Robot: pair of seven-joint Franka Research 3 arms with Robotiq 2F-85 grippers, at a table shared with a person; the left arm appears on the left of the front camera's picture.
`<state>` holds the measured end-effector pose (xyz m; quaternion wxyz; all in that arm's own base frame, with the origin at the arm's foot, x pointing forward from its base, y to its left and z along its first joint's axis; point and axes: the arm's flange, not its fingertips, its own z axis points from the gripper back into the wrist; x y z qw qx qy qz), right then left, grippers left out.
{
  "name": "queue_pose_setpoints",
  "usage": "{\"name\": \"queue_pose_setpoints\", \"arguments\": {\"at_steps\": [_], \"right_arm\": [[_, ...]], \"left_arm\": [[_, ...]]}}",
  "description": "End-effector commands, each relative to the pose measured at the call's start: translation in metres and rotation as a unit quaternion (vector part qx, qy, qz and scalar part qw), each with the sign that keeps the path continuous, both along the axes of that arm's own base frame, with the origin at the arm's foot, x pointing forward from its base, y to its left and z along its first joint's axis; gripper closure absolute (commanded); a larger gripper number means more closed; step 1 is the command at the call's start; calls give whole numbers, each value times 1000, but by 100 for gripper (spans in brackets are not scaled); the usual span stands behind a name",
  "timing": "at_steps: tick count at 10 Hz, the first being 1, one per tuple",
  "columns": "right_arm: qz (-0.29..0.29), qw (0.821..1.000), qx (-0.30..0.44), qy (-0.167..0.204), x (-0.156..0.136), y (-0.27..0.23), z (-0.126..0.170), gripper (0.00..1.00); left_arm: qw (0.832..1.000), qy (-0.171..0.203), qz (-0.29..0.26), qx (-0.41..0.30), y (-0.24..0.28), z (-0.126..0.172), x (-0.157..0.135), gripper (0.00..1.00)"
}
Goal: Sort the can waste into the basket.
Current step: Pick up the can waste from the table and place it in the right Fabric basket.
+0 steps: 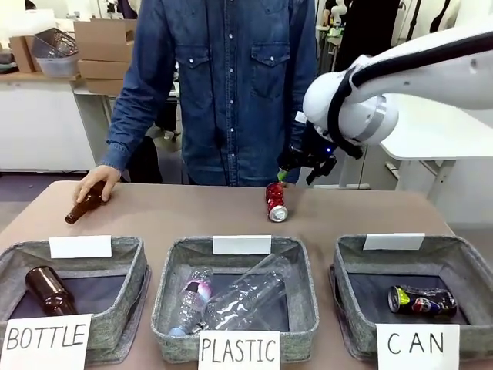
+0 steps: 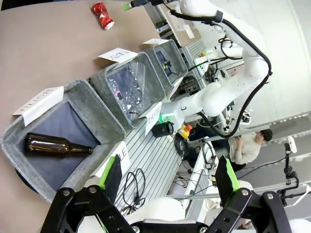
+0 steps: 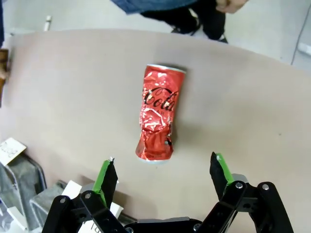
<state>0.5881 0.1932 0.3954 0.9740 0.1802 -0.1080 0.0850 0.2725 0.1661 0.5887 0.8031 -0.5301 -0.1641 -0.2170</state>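
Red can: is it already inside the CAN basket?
No, the red can lies on the table, beyond the PLASTIC basket.

On the brown bench (image 1: 192,220) lies a crumpled red metal can with silver ends (image 1: 275,202), just beneath the right arm's black claw (image 1: 302,168), whose jaws stand apart. 3 grey woven-fabric rectangular baskets line the near edge: the one signed "CAN" (image 1: 348,301) holds a black metal can (image 1: 422,300), "PLASTIC" (image 1: 169,297) holds clear plastic bottles (image 1: 231,297), and "BOTTLE" (image 1: 123,301) a brown glass bottle (image 1: 48,289). A person's hand (image 1: 98,182) rests on another brown bottle (image 1: 81,208).
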Motion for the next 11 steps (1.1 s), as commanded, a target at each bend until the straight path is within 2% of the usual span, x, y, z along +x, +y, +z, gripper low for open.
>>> {"name": "queue_pose_setpoints", "arguments": {"at_steps": [1, 2, 3, 5, 6, 7, 8, 11], "right_arm": [[-1, 1000, -1, -1, 2, 3, -8, 0], [-25, 1000, -16, -7, 14, 18, -15, 0], [-50, 999, -16, -4, 27, 25, -27, 0], [-75, 996, -44, 1, 47, 38, -47, 0], [-80, 995, -60, 6, 55, 45, -56, 0], [-75, 995, -61, 12, 62, 51, -63, 0], [-68, 996, -56, 19, 67, 60, -71, 0], [-83, 990, -111, 36, 75, 72, -92, 0]], "left_arm": [[1000, 0, 0, 0, 0, 0, 0, 0], [1000, 19, -22, -11, -39, -16, 9, 0], [998, 52, -30, 9, -58, -43, 12, 0], [989, 120, -74, 34, -71, -91, 4, 0], [982, 156, -57, 85, -77, -108, 2, 0], [994, 91, -60, 19, -69, -77, 12, 0], [994, 91, -60, 19, -69, -77, 12, 0], [994, 91, -60, 19, -69, -77, 12, 0]]}}
